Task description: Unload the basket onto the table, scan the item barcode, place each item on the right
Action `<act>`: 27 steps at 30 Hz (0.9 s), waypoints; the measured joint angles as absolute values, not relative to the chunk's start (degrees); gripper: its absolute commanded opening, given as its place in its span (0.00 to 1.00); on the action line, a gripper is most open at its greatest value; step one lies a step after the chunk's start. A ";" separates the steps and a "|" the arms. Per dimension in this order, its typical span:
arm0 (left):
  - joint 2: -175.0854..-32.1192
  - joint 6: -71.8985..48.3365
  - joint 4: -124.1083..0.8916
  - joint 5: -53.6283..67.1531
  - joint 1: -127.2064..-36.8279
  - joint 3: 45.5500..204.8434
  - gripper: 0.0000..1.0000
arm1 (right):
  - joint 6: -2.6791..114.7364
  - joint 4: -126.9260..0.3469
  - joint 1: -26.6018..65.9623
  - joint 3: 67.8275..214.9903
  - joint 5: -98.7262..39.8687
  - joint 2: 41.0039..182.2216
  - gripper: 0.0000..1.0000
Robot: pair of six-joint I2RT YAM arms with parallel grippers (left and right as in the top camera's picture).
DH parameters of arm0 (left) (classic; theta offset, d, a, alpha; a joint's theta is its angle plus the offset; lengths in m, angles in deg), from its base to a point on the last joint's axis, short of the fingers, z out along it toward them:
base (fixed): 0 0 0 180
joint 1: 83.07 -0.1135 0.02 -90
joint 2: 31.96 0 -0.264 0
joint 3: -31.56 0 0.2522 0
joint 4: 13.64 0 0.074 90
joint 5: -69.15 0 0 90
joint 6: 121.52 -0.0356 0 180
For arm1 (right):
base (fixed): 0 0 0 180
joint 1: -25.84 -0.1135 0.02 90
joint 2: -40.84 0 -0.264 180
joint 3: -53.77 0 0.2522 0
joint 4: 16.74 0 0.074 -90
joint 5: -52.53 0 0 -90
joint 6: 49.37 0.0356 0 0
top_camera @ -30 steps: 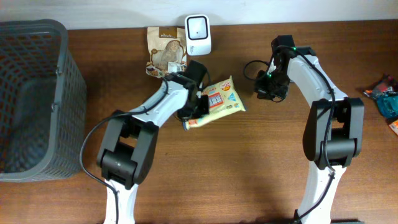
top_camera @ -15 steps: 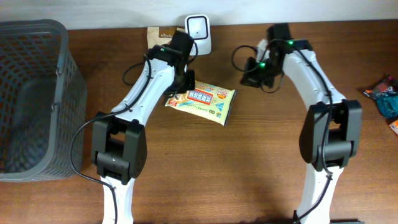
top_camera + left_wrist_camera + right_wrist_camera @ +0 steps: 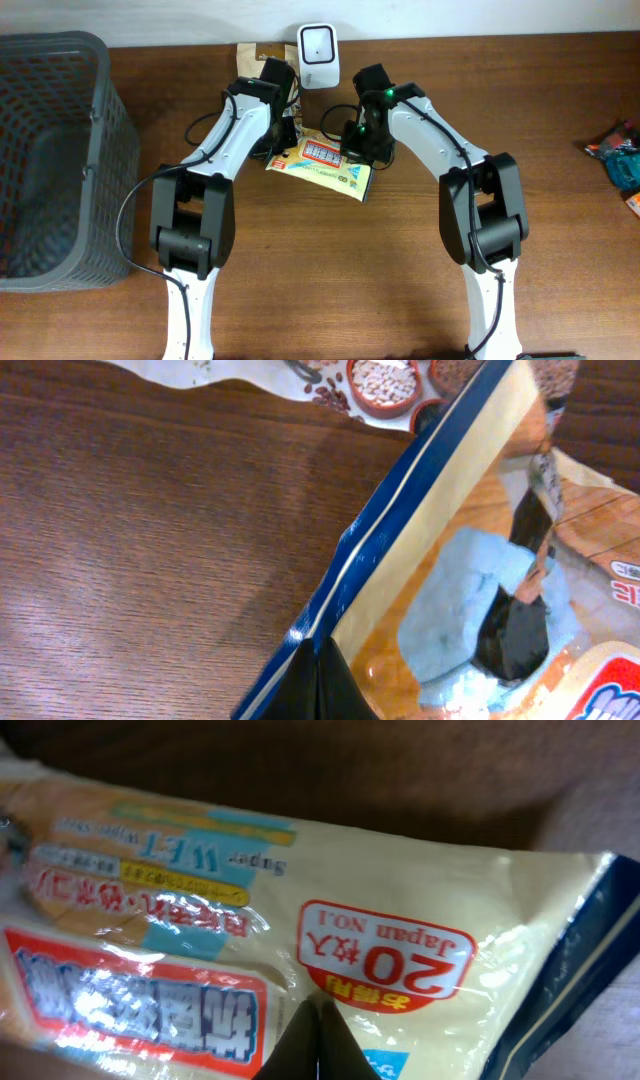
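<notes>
1. White links, black joints on left arm (image 3: pixel 213 150) and right arm (image 3: pixel 437 137).
2. Black cable (image 3: pixel 133 215) trailing back from left tool (image 3: pixel 283 140) in a loose loop.
3. Small green light (image 3: pixel 387 95) just behind right tool (image 3: pixel 357 152).
4. Black fingers (image 3: pixel 315 685), tapering to a narrow tip.

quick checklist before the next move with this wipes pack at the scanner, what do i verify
1. left gripper clamped on the wipes pack edge: no; jaws are shut and empty.
2. right gripper holding the pack: cannot tell; jaws are shut, tips against its printed face.
3. scanner uncovered, just behind the pack: ok.
4. barcode turned toward the scanner: cannot tell; no barcode shows in any view.
5. pack lifted off the table: cannot tell.
</notes>
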State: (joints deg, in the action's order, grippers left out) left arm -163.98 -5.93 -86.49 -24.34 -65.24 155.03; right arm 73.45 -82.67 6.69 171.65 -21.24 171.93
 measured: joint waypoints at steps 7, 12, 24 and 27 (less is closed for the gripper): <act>-164.00 -5.91 -90.45 -24.30 -65.20 155.03 0.00 | 71.20 -80.11 8.06 170.58 -25.66 171.73 0.04; -164.00 -5.74 -94.69 -23.23 -65.20 155.84 0.00 | 67.48 -81.07 11.78 170.60 -26.01 171.73 0.04; -165.16 -9.67 -92.13 -8.73 -62.47 163.51 0.00 | 61.43 -89.16 11.82 177.77 -15.84 171.95 0.04; -169.25 -9.69 -91.34 -7.84 -60.65 163.62 0.00 | 61.38 -87.28 11.82 173.62 -15.28 171.95 0.04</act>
